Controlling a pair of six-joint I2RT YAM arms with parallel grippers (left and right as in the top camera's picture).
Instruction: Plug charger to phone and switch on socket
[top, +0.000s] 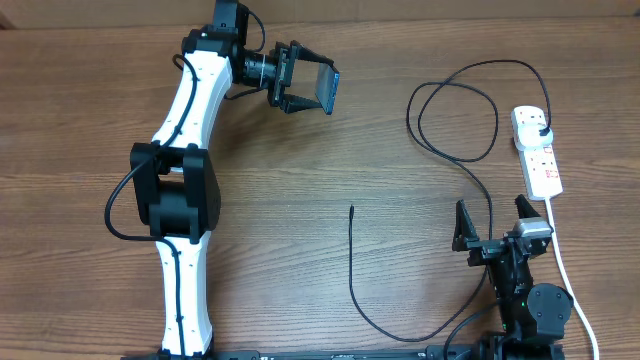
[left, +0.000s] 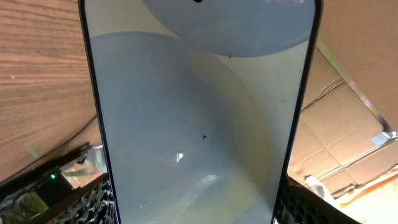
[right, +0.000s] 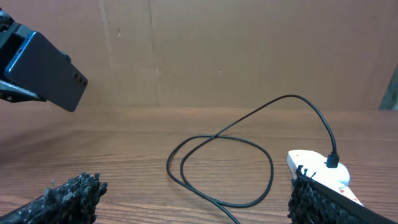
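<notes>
1. Phone (top: 327, 88) hangs above the bench (top: 80, 300) at far centre-left, on edge, its pale blue screen filling the left wrist view.
2. Left gripper (top: 302, 86) is partly open, clamped on the phone's edges.
3. Charger (top: 350, 255) has its plug (top: 541, 133) in the socket (top: 537, 155) at far right; it loops on the bench, then runs near and left, and its tip (top: 351, 209) lies free mid-bench, well apart from the phone.
4. Right gripper (top: 493, 222) stands wide open and empty at near right, just beside the charger.
</notes>
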